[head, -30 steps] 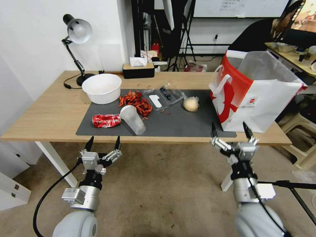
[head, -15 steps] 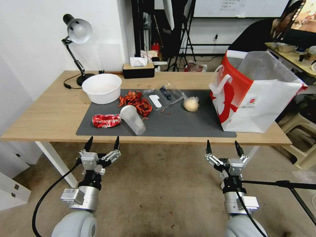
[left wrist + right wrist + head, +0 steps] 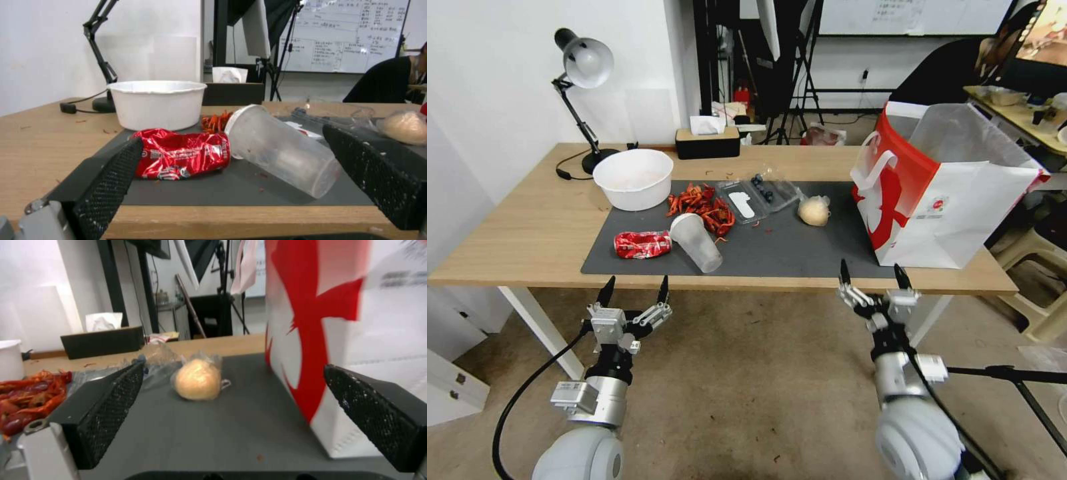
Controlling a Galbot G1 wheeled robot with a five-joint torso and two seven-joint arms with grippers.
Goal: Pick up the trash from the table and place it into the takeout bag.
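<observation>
Standing on the mat (image 3: 800,250), takeout bag (image 3: 960,207) gapes; left gripper (image 3: 634,288) and right gripper (image 3: 872,273) spread, empty, before it.

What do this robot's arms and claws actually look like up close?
Each arm is a chain of rounded silver-grey segments with black joints. The left gripper and right gripper are silver blocks, each carrying two slim black pointed fingers with a dimpled, grid-textured inner face. A thick black cable loops beside the left arm; a thinner one runs along the right.
</observation>
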